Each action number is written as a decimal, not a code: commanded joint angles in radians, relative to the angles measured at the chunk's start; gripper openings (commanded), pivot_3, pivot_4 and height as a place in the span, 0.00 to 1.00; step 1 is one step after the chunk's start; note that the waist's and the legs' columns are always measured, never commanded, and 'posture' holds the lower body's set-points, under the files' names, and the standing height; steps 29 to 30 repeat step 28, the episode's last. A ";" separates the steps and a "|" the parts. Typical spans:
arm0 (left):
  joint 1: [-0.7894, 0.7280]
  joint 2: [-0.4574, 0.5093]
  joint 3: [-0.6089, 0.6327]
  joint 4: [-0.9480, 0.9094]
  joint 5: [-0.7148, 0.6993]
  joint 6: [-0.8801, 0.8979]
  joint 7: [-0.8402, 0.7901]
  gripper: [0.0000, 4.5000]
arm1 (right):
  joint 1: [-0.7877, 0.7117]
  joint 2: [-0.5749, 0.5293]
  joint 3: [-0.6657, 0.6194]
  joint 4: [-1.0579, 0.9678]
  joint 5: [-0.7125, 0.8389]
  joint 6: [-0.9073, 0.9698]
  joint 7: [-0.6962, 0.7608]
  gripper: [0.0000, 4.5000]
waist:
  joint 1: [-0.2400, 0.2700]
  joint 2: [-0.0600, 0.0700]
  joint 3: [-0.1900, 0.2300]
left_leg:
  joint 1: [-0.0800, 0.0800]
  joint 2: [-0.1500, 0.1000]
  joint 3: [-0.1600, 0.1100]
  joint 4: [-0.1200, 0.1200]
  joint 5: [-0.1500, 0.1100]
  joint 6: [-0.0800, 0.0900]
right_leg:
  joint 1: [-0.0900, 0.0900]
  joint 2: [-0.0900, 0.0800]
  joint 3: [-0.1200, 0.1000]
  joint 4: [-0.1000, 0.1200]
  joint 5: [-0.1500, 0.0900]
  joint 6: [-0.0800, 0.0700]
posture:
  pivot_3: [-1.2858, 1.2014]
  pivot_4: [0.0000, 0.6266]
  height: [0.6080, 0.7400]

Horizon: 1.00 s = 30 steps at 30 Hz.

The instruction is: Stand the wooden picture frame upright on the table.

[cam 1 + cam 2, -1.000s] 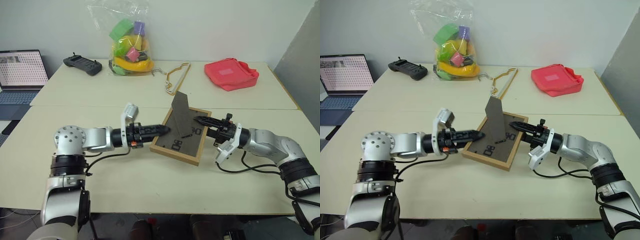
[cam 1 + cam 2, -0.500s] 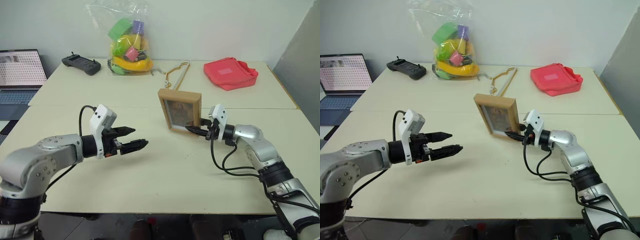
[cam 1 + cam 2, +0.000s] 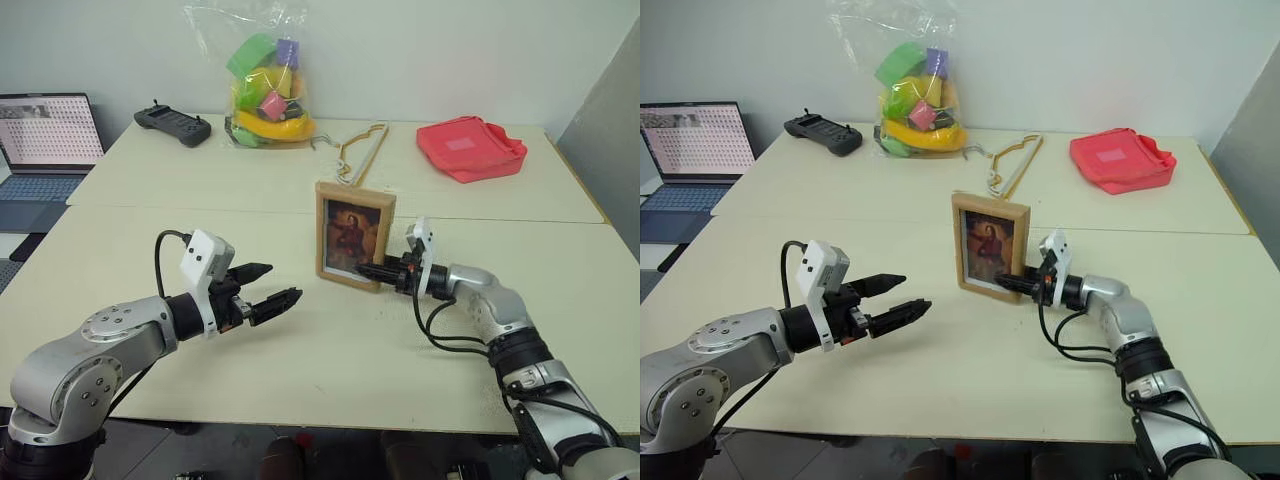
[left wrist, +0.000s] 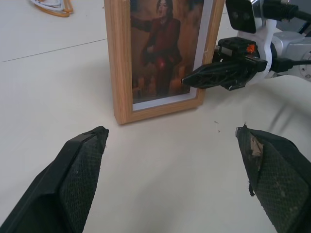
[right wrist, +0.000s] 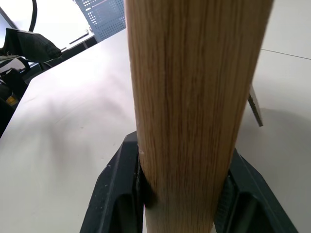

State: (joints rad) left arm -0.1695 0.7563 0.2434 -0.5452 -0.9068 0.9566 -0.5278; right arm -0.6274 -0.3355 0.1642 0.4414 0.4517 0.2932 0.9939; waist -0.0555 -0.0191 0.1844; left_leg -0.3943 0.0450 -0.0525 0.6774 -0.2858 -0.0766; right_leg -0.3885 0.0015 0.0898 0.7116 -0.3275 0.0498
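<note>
At table [image 3: 300,390] centre stands the picture frame [image 3: 353,235]; our right gripper [image 3: 372,271] clamps its five-o'clock edge, left gripper [image 3: 277,287] gapes. Light, stiff, glazed: we hold wood.

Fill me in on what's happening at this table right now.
A humanoid robot is setting a wooden picture frame upright on the table. The frame stands on its lower edge with the portrait facing the robot. The right gripper is shut on the frame's side edge near the bottom, one of its fingers on each face. The left gripper hangs open above the table, apart from the frame. A hanger, a red bag and a bag of toys lie further back.
</note>
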 commanded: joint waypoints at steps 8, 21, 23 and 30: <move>-0.063 0.008 -0.022 0.035 0.013 -0.009 -0.032 1.00 | 0.038 0.028 -0.064 -0.047 -0.004 0.064 -0.013 0.51 | -0.001 0.000 0.000 | 0.000 0.000 -0.001 0.000 0.000 0.000 | 0.001 0.001 0.000 0.000 0.000 0.000 | 0.52 0.24 1.00; -0.140 0.102 -0.025 0.166 0.063 -0.019 -0.146 1.00 | 0.217 -0.258 -0.146 -0.265 -0.037 0.126 0.039 1.00 | 0.014 0.001 0.001 | -0.001 -0.001 -0.001 0.000 0.000 0.000 | 0.000 0.000 0.000 -0.002 0.000 0.000 | 0.52 0.24 1.00; -0.173 0.135 -0.050 0.223 0.106 -0.047 -0.187 1.00 | 0.249 -0.323 -0.198 -0.355 0.001 0.180 0.034 1.00 | 0.014 0.001 0.002 | 0.000 -0.001 0.000 0.000 0.000 0.000 | 0.001 0.001 0.000 -0.002 0.000 0.000 | 0.52 0.24 1.00; -0.251 0.152 -0.104 0.357 0.193 -0.139 -0.297 1.00 | 0.325 -0.412 -0.307 -0.589 0.094 0.317 -0.007 1.00 | 0.005 0.003 0.003 | 0.001 0.000 0.000 -0.001 0.000 0.000 | 0.000 0.004 0.002 -0.001 0.000 0.000 | 0.52 0.24 1.00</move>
